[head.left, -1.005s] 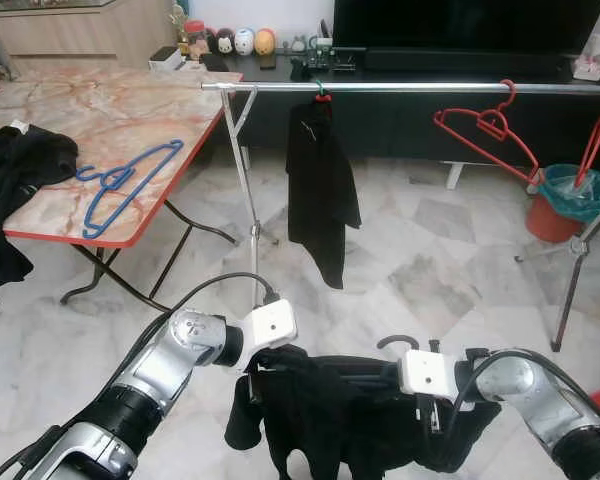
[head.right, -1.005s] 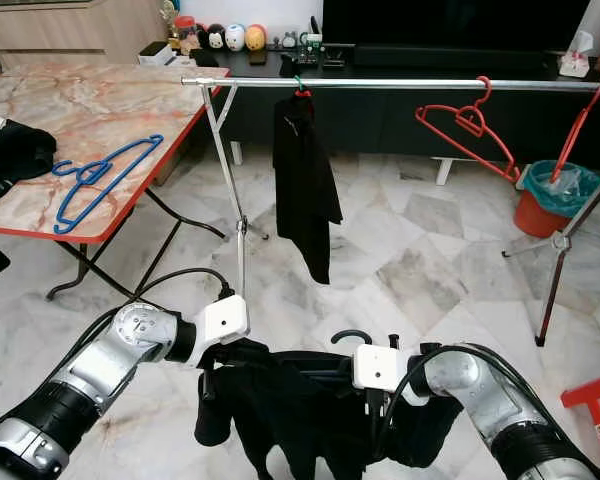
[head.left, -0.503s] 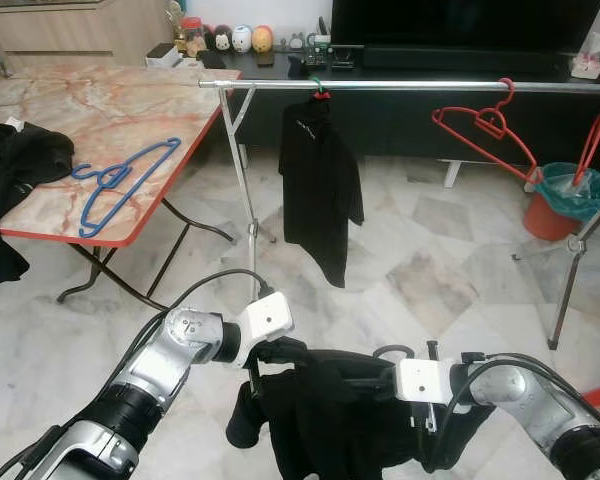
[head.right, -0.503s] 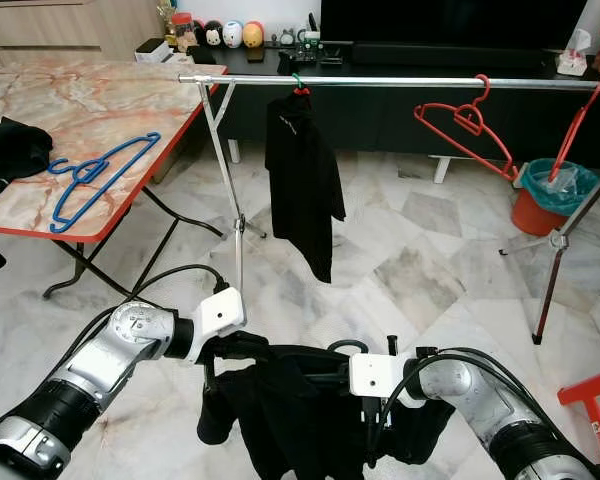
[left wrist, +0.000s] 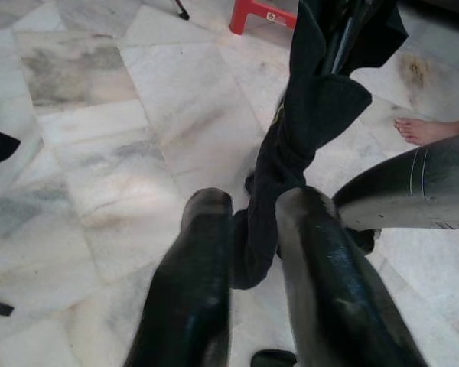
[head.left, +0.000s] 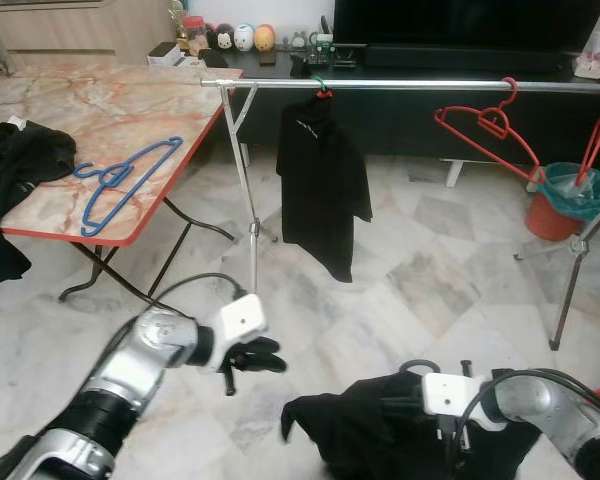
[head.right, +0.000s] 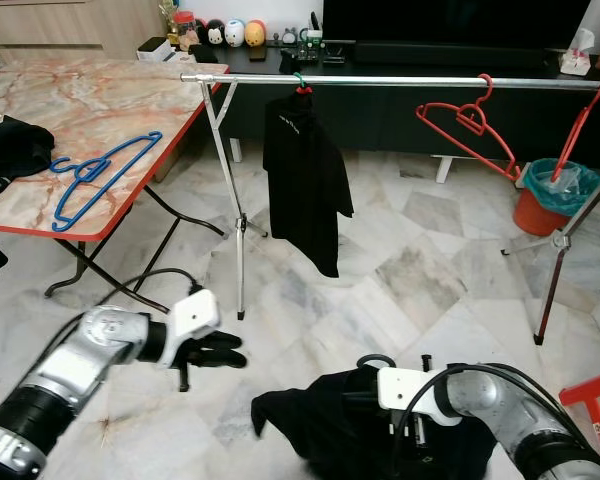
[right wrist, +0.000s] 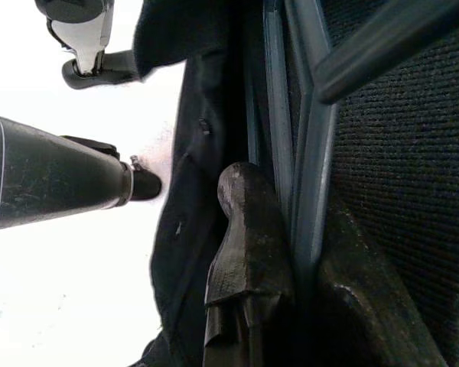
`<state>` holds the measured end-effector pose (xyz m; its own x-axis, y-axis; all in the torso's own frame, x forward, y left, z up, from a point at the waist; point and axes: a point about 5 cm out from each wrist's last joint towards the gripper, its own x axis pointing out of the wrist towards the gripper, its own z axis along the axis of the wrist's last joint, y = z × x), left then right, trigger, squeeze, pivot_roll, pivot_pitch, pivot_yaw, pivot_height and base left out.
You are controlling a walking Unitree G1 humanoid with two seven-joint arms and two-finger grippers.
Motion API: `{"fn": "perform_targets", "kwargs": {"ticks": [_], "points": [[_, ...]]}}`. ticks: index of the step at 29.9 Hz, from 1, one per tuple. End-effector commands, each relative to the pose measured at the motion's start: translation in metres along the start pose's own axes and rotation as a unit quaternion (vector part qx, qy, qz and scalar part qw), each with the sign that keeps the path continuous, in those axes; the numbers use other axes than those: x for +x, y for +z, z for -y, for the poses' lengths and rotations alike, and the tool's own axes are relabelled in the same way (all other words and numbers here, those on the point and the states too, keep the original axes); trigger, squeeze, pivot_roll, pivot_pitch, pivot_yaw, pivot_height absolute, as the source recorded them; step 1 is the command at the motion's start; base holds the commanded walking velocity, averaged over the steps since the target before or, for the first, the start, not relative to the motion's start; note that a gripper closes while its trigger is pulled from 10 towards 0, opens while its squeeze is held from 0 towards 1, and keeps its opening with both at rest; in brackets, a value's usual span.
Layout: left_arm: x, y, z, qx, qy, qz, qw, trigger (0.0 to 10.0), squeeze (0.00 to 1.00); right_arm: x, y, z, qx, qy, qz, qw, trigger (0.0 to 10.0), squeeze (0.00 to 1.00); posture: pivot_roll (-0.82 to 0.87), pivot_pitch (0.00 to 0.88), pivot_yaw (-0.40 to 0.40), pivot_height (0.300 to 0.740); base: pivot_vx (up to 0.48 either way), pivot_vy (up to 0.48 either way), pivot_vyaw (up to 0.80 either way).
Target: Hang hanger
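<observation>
While the rail (head.left: 410,86) waits at twelve o'clock, hanging is not yet done.
Right gripper (right wrist: 279,252) clamps the hanger (right wrist: 302,153) carrying a black garment (head.left: 380,435); left gripper (head.left: 265,357), fingers slightly apart, holds nothing.

Even, bright indoor light fills the head views; the marble floor (head.left: 430,270) shows soft sheen and faint shadows. The left arm (head.left: 150,350) is slightly motion-blurred. In the wrist views the near fingers (left wrist: 191,298) are out of focus, and the right wrist background is blown out white.
</observation>
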<state>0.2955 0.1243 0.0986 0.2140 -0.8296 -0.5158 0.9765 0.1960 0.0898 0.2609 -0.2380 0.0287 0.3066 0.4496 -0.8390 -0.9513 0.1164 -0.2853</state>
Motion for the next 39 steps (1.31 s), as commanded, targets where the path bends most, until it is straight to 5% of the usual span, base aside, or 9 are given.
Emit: {"fn": "perform_targets", "kwargs": {"ticks": [1, 9, 11, 12, 13, 18, 29, 33, 39], "points": [[-0.002, -0.002, 0.0, 0.004, 0.002, -0.01, 1.0, 10.0, 1.0, -0.003, 0.008, 0.011, -0.003, -0.021, 0.024, 0.999, 0.0, 0.0, -0.03, 0.031, 0.018, 0.74, 0.0, 0.0, 0.0], [0.0, -0.024, 0.005, -0.01, 0.016, -0.044, 0.999, 10.0, 1.0, -0.009, 0.01, 0.02, -0.005, -0.038, 0.029, 0.999, 0.0, 0.0, -0.03, 0.031, 0.021, 0.74, 0.0, 0.0, 0.0], [0.003, -0.03, 0.007, -0.025, 0.026, -0.04, 0.999, 10.0, 0.51, -0.011, 0.012, 0.023, -0.003, -0.044, 0.035, 0.998, 0.0, 0.0, -0.03, 0.032, 0.024, 0.74, 0.0, 0.0, 0.0], [0.004, -0.033, 0.008, -0.029, 0.032, -0.036, 0.998, 10.0, 0.03, -0.011, 0.012, 0.024, 0.0, -0.047, 0.039, 0.998, 0.0, 0.0, -0.03, 0.033, 0.024, 0.74, 0.0, 0.0, 0.0], [0.006, -0.035, 0.008, -0.039, 0.044, -0.03, 0.998, 10.0, 0.0, -0.012, 0.013, 0.025, 0.001, -0.049, 0.042, 0.998, 0.0, 0.0, -0.03, 0.034, 0.024, 0.74, 0.0, 0.0, 0.0], [0.01, -0.047, 0.003, -0.099, 0.119, 0.015, 0.988, 10.0, 0.0, -0.011, 0.016, 0.023, 0.002, -0.044, 0.055, 0.998, 0.0, 0.0, -0.04, 0.04, 0.022, 0.74, 0.0, 0.0, 0.0], [0.018, -0.065, 0.005, -0.159, 0.181, 0.038, 0.97, 10.0, 0.0, -0.005, 0.024, 0.017, 0.006, -0.043, 0.088, 0.995, 0.0, 0.0, -0.04, 0.038, 0.016, 0.74, 0.0, 0.0, 0.0], [0.015, -0.07, 0.007, -0.17, 0.191, 0.043, 0.966, 10.0, 0.0, 0.0, 0.029, 0.014, 0.064, -0.074, 0.141, 0.985, 0.0, 0.0, -0.04, 0.042, 0.013, 0.74, 0.0, 0.0, 0.0], [0.013, -0.073, 0.006, -0.176, 0.2, 0.055, 0.962, 10.0, 0.0, 0.008, 0.018, -0.005, 0.102, -0.086, 0.139, 0.981, 0.0, 0.0, -0.04, 0.043, 0.013, 0.74, 0.0, 0.0, 0.0]]}}
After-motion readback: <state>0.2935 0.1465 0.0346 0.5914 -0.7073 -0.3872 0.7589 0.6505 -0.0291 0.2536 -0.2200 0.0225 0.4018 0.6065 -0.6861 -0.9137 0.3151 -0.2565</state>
